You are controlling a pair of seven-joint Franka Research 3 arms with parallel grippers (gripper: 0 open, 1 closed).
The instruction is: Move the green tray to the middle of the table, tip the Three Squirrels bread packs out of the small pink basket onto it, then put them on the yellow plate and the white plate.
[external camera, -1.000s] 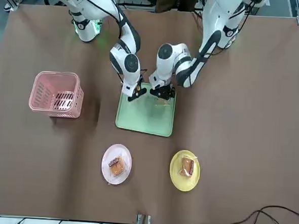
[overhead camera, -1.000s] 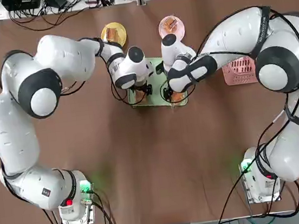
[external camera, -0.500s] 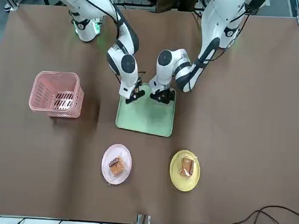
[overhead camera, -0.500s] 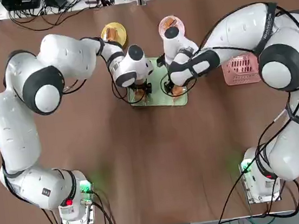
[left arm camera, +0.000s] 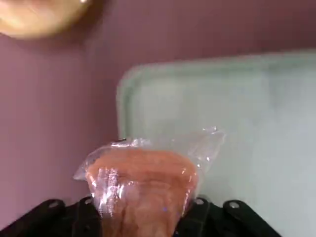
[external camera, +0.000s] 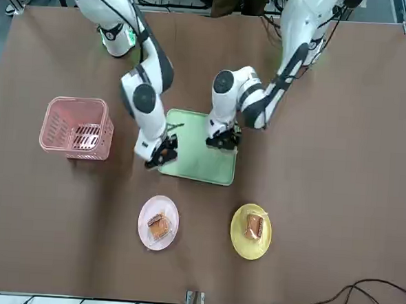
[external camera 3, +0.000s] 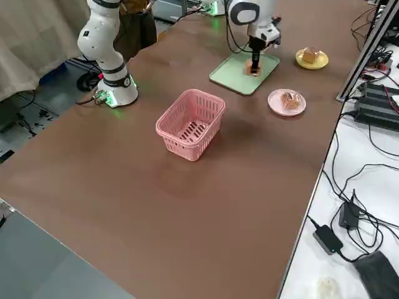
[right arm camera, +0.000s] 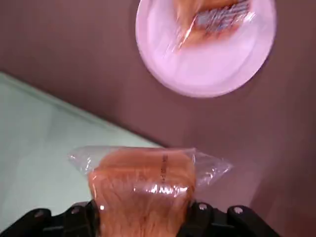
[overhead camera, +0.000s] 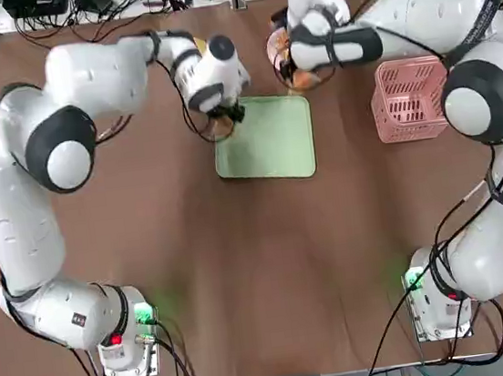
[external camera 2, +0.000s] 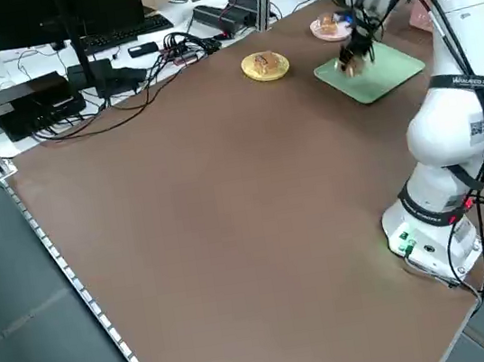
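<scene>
The green tray (overhead camera: 269, 140) lies mid-table with nothing on it. My left gripper (overhead camera: 226, 118) hangs over its far left corner, shut on a Three Squirrels bread pack (left arm camera: 143, 180); the yellow plate (external camera: 251, 231) beyond it holds another pack (external camera: 254, 225). Just past the tray's far right corner, my right gripper (external camera: 159, 152) is shut on a bread pack (right arm camera: 143, 185), close to the white plate (right arm camera: 205, 49). That plate also carries a pack (external camera: 158, 226). To the right of the tray, the small pink basket (overhead camera: 403, 100) stands upright.
Cables and electronics lie behind the table's far edge (overhead camera: 119, 2). Brown table surface (overhead camera: 271, 268) stretches between the tray and the arm bases. Both arms arch high over the far half of the table.
Both grippers closed on bread packs lying on the tray, lifted them, and carried them toward the far side, the left toward the yellow plate and the right toward the white plate.
</scene>
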